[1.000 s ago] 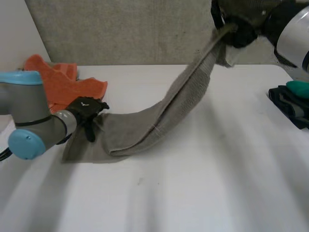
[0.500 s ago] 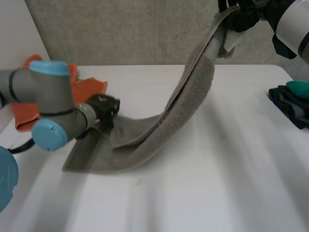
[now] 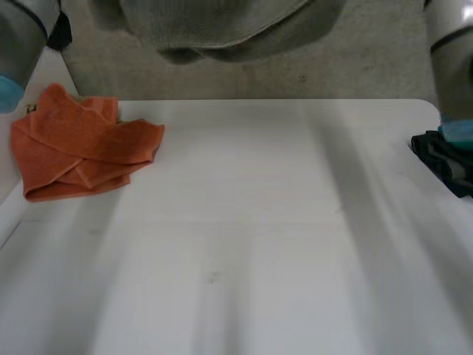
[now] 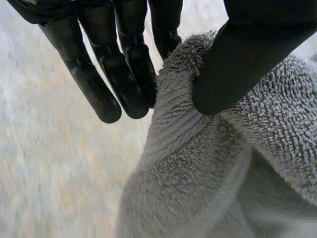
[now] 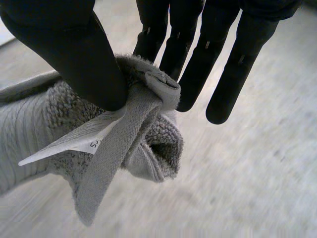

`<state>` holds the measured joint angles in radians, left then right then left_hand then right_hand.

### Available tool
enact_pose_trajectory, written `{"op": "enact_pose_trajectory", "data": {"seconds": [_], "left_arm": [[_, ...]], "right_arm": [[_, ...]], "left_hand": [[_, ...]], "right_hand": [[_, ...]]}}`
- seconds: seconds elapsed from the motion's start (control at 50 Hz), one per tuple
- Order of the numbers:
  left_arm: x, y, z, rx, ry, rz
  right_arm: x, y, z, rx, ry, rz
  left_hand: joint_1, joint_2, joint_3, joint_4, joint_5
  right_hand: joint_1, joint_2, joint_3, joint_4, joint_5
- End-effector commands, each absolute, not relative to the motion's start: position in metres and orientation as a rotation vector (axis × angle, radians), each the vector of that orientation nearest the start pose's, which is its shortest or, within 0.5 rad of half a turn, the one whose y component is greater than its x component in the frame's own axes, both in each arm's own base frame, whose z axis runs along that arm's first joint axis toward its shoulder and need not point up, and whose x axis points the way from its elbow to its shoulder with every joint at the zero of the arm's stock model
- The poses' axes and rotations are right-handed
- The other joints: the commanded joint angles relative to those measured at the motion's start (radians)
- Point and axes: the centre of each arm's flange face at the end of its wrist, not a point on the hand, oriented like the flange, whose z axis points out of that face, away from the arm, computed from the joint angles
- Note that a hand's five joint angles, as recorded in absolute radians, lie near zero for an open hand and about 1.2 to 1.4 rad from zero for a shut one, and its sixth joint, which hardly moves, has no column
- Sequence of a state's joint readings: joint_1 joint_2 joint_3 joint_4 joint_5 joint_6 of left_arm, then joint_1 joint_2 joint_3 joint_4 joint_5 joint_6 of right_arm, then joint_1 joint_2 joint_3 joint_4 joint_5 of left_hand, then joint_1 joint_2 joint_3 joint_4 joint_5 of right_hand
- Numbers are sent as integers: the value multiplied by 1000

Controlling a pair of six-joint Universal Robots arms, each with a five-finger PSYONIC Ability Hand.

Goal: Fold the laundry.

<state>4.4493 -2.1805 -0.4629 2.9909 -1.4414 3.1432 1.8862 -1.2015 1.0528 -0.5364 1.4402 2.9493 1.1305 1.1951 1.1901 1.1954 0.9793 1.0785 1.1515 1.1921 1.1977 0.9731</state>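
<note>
1. The grey terry towel (image 3: 214, 26) hangs high above the white table (image 3: 244, 222), wholly off its surface and bunched between the two arms
2. The left hand (image 4: 124, 74) pinches the towel's woven border between thumb and fingertips; the right hand (image 5: 69, 49) pinches a corner bearing a white label (image 5: 74, 144) in the same way
3. The step looks like opening the towel in the air before laying it down, which would go best with the hands drawn apart until the top edge is taut and level
4. Lowering should bring the hanging edge onto the table's bare middle first, clear of the crumpled orange cloth (image 3: 77, 151) at the table's left side and the dark folded pile (image 3: 447, 159) at its right edge
5. Both pinches look shallow, so a jerk could slip the cloth free
</note>
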Motion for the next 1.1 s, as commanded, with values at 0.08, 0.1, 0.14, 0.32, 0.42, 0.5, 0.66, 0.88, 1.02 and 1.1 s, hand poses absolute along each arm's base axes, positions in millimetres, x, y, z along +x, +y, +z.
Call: {"op": "enact_pose_trajectory", "data": {"seconds": [0.08,0.1,0.14,0.32,0.42,0.5,0.66,0.88,1.02,1.1], "left_arm": [[-245,-383,245,638,2551,-2085],[-243,-382,230,669,2579,-2021],[-240,-377,190,752,2640,-1855],[-237,-371,140,945,2663,-1630],[-235,-369,176,921,2603,-1737],[-233,-363,190,920,2580,-1766],[-226,-344,197,946,2581,-1752],[-213,-315,206,985,2574,-1735],[-210,-301,194,1007,2621,-1666],[-209,-298,182,1018,2636,-1629]], "right_arm": [[269,-364,243,-968,1905,-2175],[269,-363,230,-1012,1946,-2126],[268,-357,190,-1142,2067,-1979],[261,-349,133,-1376,2223,-1761],[257,-346,148,-1229,2255,-1755],[258,-340,158,-1195,2245,-1757],[263,-331,164,-1287,2209,-1784],[278,-334,156,-1451,2132,-1836],[284,-343,168,-1406,2072,-1936],[287,-339,191,-1380,2018,-1998]], "left_hand": [[266,201,206,201,242],[266,201,206,201,242],[266,201,206,201,242],[-302,-367,-362,-367,-325],[-732,-796,-791,-797,-755],[-779,-844,-839,-844,-802],[-782,-847,-842,-847,-805],[-782,-847,-842,-847,-805],[-782,-847,-842,-847,-805],[-767,-832,-827,-832,-791]], "right_hand": [[318,245,204,199,249],[318,245,204,199,249],[318,245,204,199,249],[318,245,204,199,249],[-201,-274,-314,-320,-270],[-281,-354,-395,-401,-351],[-290,-363,-404,-410,-359],[-13,-86,-127,-132,-82],[318,245,204,199,249],[318,245,204,199,249]]}}
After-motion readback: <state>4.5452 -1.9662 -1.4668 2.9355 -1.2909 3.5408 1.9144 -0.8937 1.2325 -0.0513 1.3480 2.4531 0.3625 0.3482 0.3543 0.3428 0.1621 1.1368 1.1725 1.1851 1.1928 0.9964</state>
